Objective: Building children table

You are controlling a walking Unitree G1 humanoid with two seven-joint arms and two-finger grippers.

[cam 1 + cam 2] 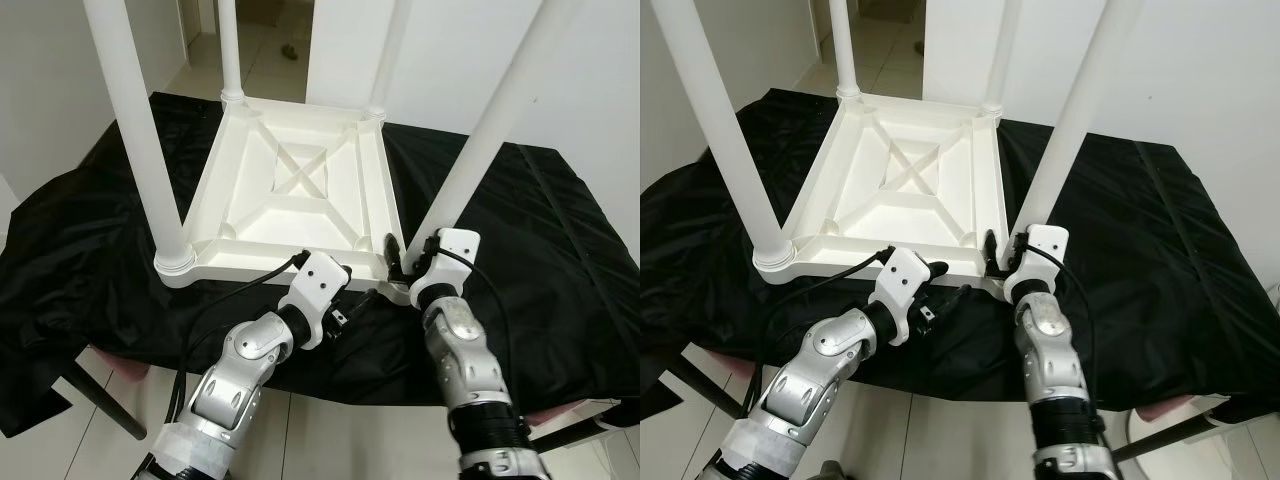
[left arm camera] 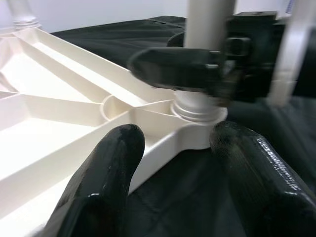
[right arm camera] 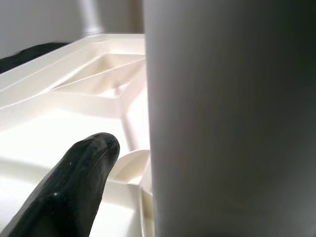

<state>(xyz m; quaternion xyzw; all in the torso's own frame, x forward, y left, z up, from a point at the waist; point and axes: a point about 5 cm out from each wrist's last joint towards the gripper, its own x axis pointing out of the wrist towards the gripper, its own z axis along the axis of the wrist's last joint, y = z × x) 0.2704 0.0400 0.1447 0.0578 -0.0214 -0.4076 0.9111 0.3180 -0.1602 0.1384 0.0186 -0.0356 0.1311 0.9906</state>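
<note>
The white table (image 1: 300, 190) lies upside down on a black cloth (image 1: 560, 260), legs pointing up. The right gripper (image 1: 398, 262) is open around the near right leg (image 1: 470, 160) at its base. The left gripper (image 1: 352, 308) is spread open beside that corner.

black tool finger (image 3: 74, 190) | beside white leg (image 3: 232, 118) | ribbed tabletop underside (image 3: 74, 94)

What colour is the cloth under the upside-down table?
Black; the cloth shows best in the left eye view, beneath the white table.
</note>
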